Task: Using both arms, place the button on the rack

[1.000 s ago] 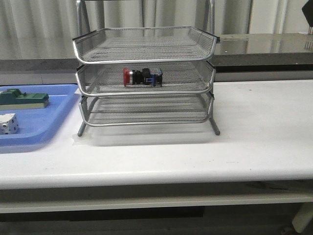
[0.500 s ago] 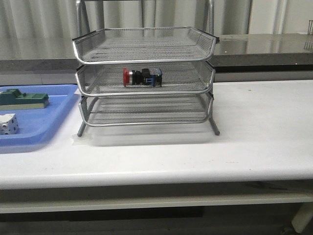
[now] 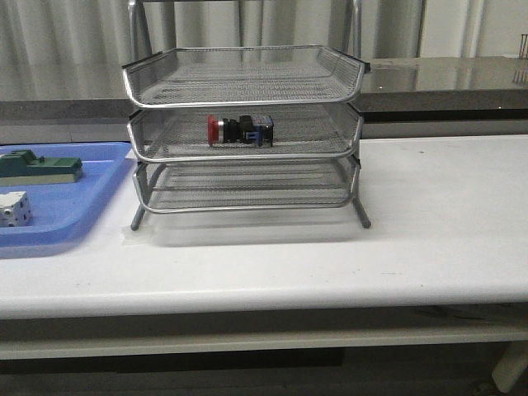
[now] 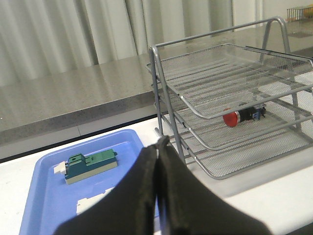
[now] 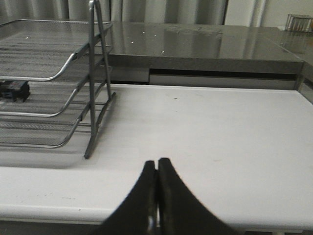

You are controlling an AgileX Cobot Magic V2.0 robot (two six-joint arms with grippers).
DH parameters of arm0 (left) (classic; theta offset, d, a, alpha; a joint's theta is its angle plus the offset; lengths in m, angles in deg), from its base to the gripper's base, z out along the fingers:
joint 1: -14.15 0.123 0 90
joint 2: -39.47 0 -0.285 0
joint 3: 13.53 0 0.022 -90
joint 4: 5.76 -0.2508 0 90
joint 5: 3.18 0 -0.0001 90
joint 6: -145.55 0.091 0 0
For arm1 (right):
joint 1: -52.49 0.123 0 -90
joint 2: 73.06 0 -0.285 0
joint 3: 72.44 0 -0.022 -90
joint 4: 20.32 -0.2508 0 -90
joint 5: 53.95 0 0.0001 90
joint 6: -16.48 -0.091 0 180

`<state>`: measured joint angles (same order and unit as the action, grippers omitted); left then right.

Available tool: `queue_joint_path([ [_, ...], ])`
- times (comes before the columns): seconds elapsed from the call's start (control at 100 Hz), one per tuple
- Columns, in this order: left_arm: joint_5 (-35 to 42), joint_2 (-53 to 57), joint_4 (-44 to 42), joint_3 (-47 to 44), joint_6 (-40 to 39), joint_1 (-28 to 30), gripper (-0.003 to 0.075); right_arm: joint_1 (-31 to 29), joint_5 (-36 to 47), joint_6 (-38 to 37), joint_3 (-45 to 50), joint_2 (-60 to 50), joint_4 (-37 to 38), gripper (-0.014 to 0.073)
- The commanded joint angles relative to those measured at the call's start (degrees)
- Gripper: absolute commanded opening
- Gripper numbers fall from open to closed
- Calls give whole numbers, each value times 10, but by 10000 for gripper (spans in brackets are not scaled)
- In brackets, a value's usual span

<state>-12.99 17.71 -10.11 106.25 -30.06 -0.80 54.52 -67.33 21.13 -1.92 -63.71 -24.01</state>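
- Front view: the button (image 3: 240, 129) lies on its side on the middle tier of the 3-tier rack (image 3: 244, 132), red head pointing left.
- Left gripper (image 4: 157, 147) is clenched with nothing between its fingers, above the blue tray (image 4: 49, 196).
- Right gripper (image 5: 157, 166) is likewise pressed closed and empty, over the white table (image 5: 220, 132).

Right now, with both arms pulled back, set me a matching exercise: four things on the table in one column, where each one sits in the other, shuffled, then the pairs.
Things:
1. button
2. green block
3. white cube
4. rack

Places:
A. near front part of the blue tray
B. on the white table, right of the blue tray
C. middle tier of the rack
D. back part of the blue tray

Pairs: 1-C, 2-D, 3-A, 4-B
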Motion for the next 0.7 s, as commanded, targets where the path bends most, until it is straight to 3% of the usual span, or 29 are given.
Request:
queue_joint_path([
  [0.0,50,-5,1,16,-6,2,-21,-17,55,-6,6,-31,2,-60],
  [0.32,50,-6,1,16,-6,2,-21,-31,138,-13,73,-31,1,-60],
  [0.69,50,-6,1,16,-6,2,-21,-31,137,-15,72,-31,1,-60],
])
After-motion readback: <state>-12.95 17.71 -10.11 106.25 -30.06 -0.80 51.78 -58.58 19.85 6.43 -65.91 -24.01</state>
